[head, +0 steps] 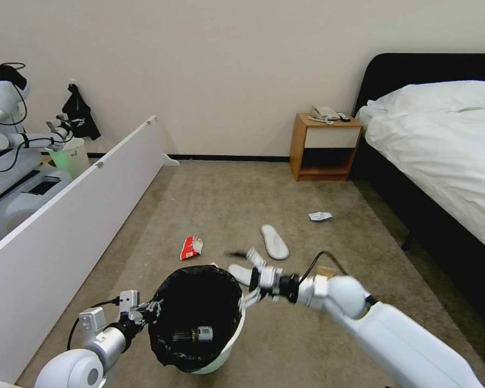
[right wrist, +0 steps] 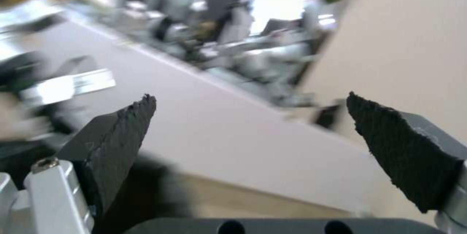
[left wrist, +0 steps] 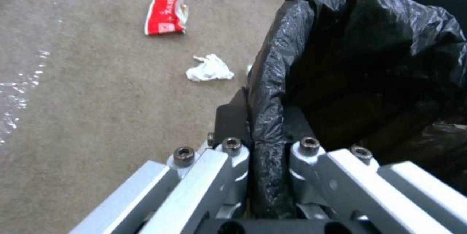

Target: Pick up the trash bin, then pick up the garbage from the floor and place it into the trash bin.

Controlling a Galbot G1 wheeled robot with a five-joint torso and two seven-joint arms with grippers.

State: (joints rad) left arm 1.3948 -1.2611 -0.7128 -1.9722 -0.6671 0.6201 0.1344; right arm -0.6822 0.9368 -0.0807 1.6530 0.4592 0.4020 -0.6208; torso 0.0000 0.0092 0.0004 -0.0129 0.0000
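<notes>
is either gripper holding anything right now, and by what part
The left gripper holds the trash bin by its rim, jaws shut over the black-lined edge. The right gripper, beside the bin's far rim, is open and holds nothing.

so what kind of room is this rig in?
Looks like a mock hotel bedroom: a made bed, a nightstand with a phone, slippers on carpet. A white partition suggests a test set.

Head view: even, soft indoor light, no hard shadows; wall [head: 226,64] uniformly bright. Straight lines bow slightly toward edges. Right hand [head: 250,280] smeared by motion blur. Left wrist view: glare patches on floor [left wrist: 73,99], sheen on black liner [left wrist: 370,44]. Right wrist view: background heavily blurred, bright overexposed patch at top.
</notes>
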